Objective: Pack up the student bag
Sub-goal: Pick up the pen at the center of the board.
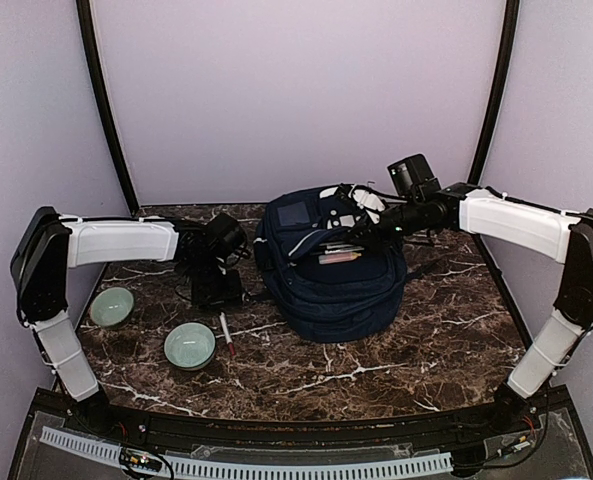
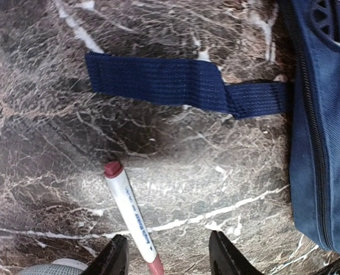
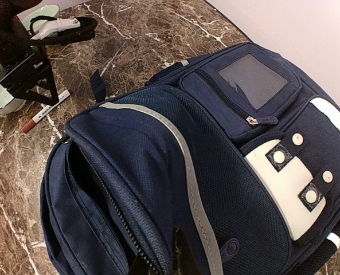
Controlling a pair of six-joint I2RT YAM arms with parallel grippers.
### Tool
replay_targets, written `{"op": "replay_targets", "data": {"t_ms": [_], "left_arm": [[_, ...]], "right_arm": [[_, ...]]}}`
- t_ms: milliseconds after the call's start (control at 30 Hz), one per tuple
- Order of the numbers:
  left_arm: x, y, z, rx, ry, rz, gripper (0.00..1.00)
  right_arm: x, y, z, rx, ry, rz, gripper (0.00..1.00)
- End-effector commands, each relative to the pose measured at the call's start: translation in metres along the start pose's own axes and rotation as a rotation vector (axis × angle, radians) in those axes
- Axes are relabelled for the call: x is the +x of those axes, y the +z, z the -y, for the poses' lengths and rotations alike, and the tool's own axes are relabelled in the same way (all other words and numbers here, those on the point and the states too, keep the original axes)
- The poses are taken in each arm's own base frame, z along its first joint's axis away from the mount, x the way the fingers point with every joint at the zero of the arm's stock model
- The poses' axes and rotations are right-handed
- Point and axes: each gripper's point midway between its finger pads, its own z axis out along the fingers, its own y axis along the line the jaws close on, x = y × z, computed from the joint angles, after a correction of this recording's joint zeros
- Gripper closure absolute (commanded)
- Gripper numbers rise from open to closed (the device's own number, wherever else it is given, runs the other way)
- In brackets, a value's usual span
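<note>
The student bag (image 1: pixel 328 285), navy blue with grey stripe trim and light patches, lies mid-table with its top compartment open. Books and a pencil (image 1: pixel 338 255) show inside. My right gripper (image 1: pixel 364 234) is shut on the edge of the bag's open flap (image 3: pixel 158 189), and its fingertips (image 3: pixel 184 252) pinch the zippered rim. My left gripper (image 2: pixel 168 259) is open just above the table, left of the bag. A white marker with a red cap (image 2: pixel 129 217) lies by its left finger (image 2: pixel 113 260). The marker also shows in the top view (image 1: pixel 226 333).
Two pale green bowls (image 1: pixel 111 306) (image 1: pixel 190 345) sit front left. A loose navy strap (image 2: pixel 175 86) of the bag lies flat on the marble beyond the marker. The bag's side (image 2: pixel 324 126) is close on the left gripper's right.
</note>
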Motion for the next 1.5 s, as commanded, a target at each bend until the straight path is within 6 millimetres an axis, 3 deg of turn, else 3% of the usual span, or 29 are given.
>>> {"op": "replay_targets", "data": {"t_ms": [0,333,533,700,867,1233,1333,1467], "left_arm": [[0.008,0.000,-0.017,-0.099,-0.094,-0.053,0.52],[0.024,0.023,-0.024,-0.161,-0.130,-0.153,0.56],[0.026,0.034,-0.015,-0.120,-0.128,-0.176,0.60],[0.027,0.038,0.001,-0.059,-0.094,-0.181,0.71],[0.035,0.040,0.023,-0.058,0.037,-0.162,0.75],[0.085,0.052,0.058,-0.083,0.502,-0.205,0.83],[0.089,0.049,0.059,-0.064,0.568,-0.206,0.85],[0.079,0.046,0.056,-0.084,0.605,-0.147,0.82]], "right_arm": [[-0.039,-0.028,-0.009,-0.010,-0.043,0.137,1.00],[-0.038,-0.026,-0.010,-0.018,-0.043,0.135,1.00],[-0.037,-0.026,-0.010,-0.020,-0.042,0.133,1.00],[-0.037,-0.025,-0.010,-0.018,-0.042,0.132,1.00],[-0.036,-0.024,-0.009,-0.015,-0.042,0.128,1.00],[-0.036,-0.021,-0.010,-0.033,-0.035,0.127,1.00],[-0.037,-0.021,-0.011,-0.035,-0.035,0.129,1.00],[-0.037,-0.022,-0.011,-0.034,-0.033,0.128,1.00]]}}
